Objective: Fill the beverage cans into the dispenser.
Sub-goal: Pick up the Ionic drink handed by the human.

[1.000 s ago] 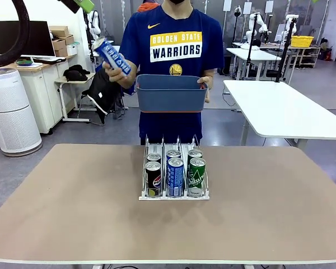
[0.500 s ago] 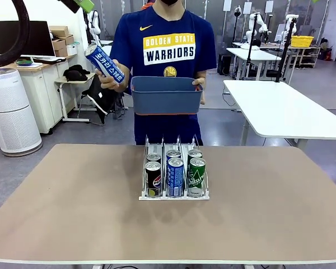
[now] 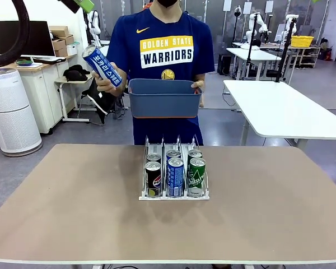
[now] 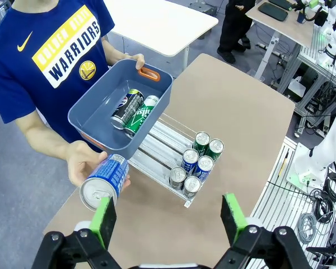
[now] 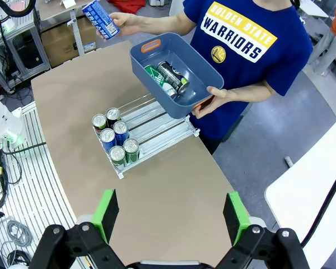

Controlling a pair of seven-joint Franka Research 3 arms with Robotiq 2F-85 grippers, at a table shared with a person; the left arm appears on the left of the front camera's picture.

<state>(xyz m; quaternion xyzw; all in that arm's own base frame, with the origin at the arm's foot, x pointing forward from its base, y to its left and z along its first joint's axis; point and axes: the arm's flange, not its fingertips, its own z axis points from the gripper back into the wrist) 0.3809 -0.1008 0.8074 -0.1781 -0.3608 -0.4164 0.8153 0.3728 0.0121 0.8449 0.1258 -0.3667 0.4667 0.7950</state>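
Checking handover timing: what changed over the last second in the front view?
The person carried the blue can and the tub slightly toward picture left and a little lower, and now holds the can a bit more upright. Nothing was picked up or let go. The six cans in the rack did not move.

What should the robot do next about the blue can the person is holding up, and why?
Probably move the left pincer toward the blue can to take it: the person's hand holds it out on that side, the pincer stands open and empty, and the dispenser has free room at the back of its lanes.
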